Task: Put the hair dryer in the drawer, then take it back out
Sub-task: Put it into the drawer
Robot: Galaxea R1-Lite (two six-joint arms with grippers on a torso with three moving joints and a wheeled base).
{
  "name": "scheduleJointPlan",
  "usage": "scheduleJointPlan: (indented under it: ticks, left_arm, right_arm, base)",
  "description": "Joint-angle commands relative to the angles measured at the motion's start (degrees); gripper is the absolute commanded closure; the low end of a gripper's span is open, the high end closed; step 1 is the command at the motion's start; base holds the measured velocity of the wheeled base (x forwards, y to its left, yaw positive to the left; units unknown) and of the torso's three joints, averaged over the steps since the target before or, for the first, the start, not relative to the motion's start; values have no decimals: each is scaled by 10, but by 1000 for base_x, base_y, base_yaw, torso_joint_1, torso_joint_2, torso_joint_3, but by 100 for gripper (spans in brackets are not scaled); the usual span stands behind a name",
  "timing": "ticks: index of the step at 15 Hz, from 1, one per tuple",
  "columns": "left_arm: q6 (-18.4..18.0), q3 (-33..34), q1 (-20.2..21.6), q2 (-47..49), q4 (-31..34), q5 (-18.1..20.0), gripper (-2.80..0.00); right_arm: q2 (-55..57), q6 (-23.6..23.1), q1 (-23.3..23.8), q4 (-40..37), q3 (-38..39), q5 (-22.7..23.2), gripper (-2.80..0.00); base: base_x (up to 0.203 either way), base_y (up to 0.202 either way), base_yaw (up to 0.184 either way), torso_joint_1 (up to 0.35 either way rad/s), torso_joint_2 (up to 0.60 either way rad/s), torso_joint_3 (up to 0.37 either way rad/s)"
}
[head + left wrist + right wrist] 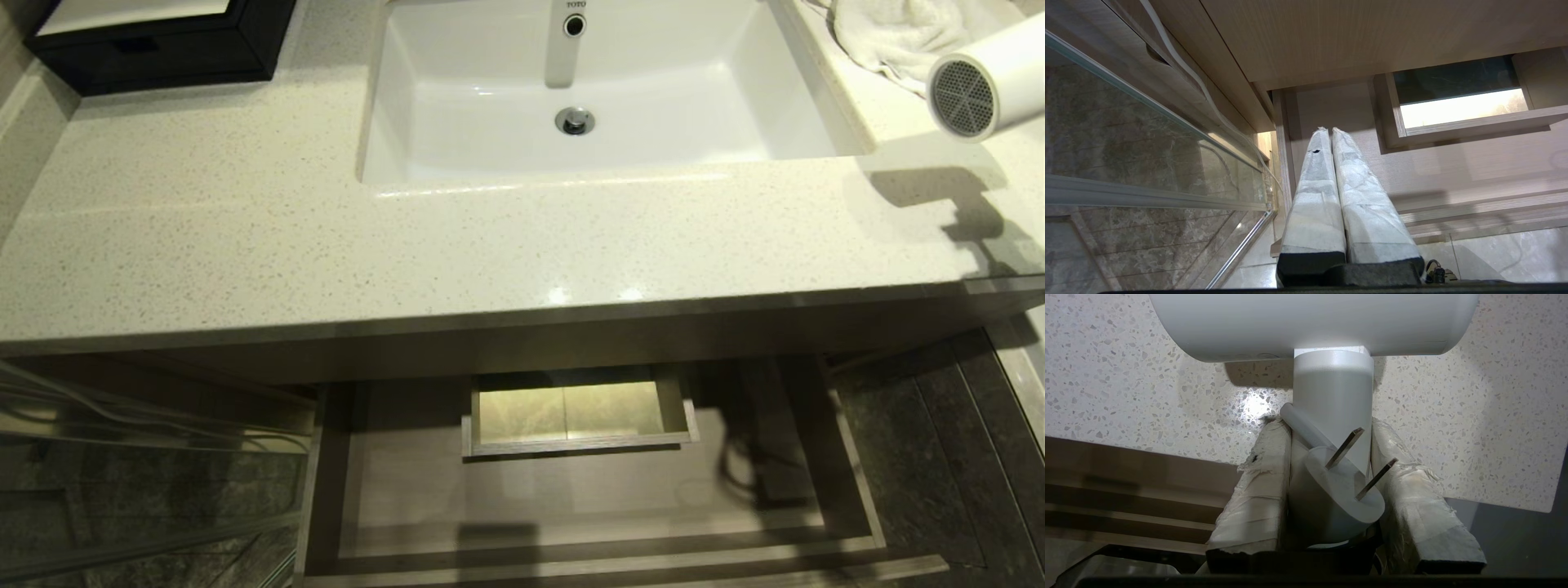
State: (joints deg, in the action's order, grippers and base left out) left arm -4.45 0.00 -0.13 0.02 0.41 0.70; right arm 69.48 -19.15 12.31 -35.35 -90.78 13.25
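White plastic hair dryer (992,82) hangs at far right of head view, above the speckled countertop (245,220), barrel roughly level w/ grey spoked grille facing the camera; its shadow falls on the stone just below. Right wrist view: right gripper (1331,428) clamped on the dryer's handle, one taped finger each side, barrel across the top, and the plug (1337,490) w/ two flat metal prongs wedged betw. the fingers near the palm. Dryer is over the counter, not in the drawer. Drawer (849,490) pulled out below counter edge, light wood-grain floor bare in the middle, boxed rectangular cutout (575,412) toward its back, a dark cord-like shape at its right side – can't tell what it is. Left gripper (1329,130) low by the drawer's left side, next to a glass panel (1126,143); taped fingers pressed together, holding nothing. Behind on the counter: white sink (457,98) w/ faucet (565,41), white towel (890,33) at back right just behind the dryer, black box (163,49) at back left
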Motion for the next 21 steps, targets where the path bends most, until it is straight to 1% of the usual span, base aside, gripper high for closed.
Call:
scheduleJointPlan:
  ticks: [1, 3, 13, 16, 21]
  left_arm:
    - [0, 1, 0, 0, 0, 0, 0]
    - [0, 0, 0, 0, 0, 0, 0]
    - [0, 1, 0, 0, 0, 0, 0]
    - [0, 1, 0, 0, 0, 0, 0]
    - [0, 1, 0, 0, 0, 0, 0]
  right_arm:
    - [-25, -1, 0, -4, 2, 1, 0]
    - [-37, 1, 0, -3, 3, 0, 0]
    - [-119, 2, 1, 5, 61, 0, 0]
    - [-139, 1, 1, 15, 82, 0, 0]
    - [-162, 3, 1, 26, 106, -1, 0]
  base:
    - [0, 0, 0, 0, 0, 0]
    - [0, 0, 0, 0, 0, 0]
    - [0, 0, 0, -2, 4, -1]
    - [0, 0, 0, -252, 165, -98]
    - [0, 0, 0, -361, 179, -164]
